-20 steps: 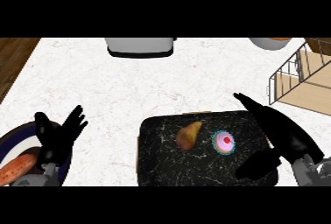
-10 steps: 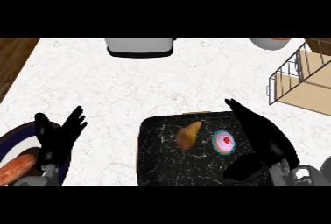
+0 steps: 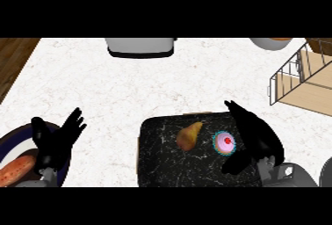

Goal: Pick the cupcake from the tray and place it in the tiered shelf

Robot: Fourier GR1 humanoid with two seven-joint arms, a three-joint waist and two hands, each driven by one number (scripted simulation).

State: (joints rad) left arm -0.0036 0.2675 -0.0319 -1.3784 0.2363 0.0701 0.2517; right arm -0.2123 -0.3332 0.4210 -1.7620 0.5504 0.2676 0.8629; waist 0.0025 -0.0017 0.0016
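white counter (image 3: 130,88): right hand (image 3: 256,138) open just beside cupcake (image 3: 225,143) on black tray (image 3: 162,171); left hand (image 3: 58,138) open.

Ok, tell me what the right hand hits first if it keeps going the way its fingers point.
Probably nothing soon: the right hand points up-left over the tray's far edge onto bare counter; the cupcake sits beside it.

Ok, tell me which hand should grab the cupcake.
The right hand. It is open right beside the cupcake on the tray, and the shelf stands on that same side. The left hand rests open off the tray's far side, near a plate.
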